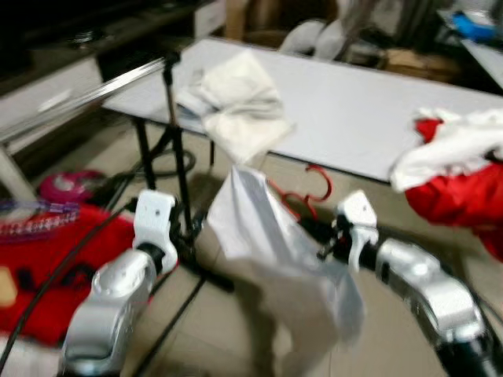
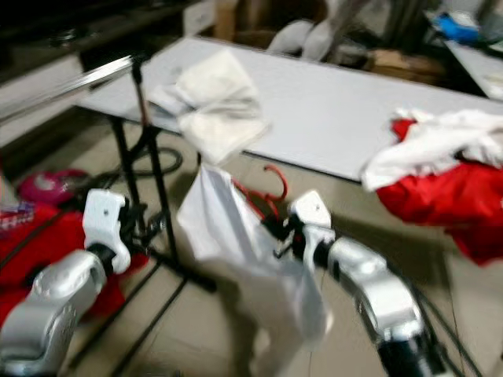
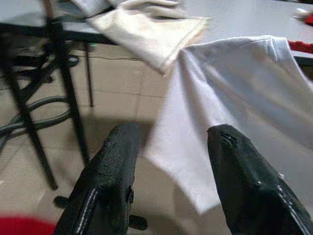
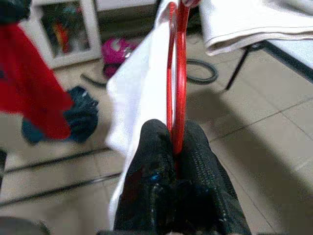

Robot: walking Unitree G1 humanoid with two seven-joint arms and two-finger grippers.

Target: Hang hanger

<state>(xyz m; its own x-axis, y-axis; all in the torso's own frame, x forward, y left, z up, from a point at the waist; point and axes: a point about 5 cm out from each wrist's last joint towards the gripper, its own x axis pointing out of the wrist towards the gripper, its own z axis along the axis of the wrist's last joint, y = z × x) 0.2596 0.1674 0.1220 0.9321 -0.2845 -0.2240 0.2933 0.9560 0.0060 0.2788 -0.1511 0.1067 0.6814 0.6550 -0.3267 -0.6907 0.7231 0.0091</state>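
Observation:
A red hanger (image 4: pixel 176 73) carries a white shirt (image 1: pixel 267 236) that hangs down over the floor. My right gripper (image 4: pixel 174 132) is shut on the hanger's lower bar, and the red hook (image 1: pixel 318 184) points up toward the table edge. My left gripper (image 3: pixel 168 142) is open, with nothing between its fingers, just to the left of the shirt (image 3: pixel 234 107) and close to it. The silver clothes rail (image 1: pixel 86 98) runs down and left from a black stand pole (image 1: pixel 177 157) that rises beside my left wrist.
A white table (image 1: pixel 354 110) behind holds a cream cloth (image 1: pixel 236 102) that droops over its front edge. Red and white clothes (image 1: pixel 464 173) pile at the right. Red fabric (image 1: pixel 47 259), a pink object (image 1: pixel 67 184) and the stand's black legs (image 1: pixel 204 275) lie on the floor.

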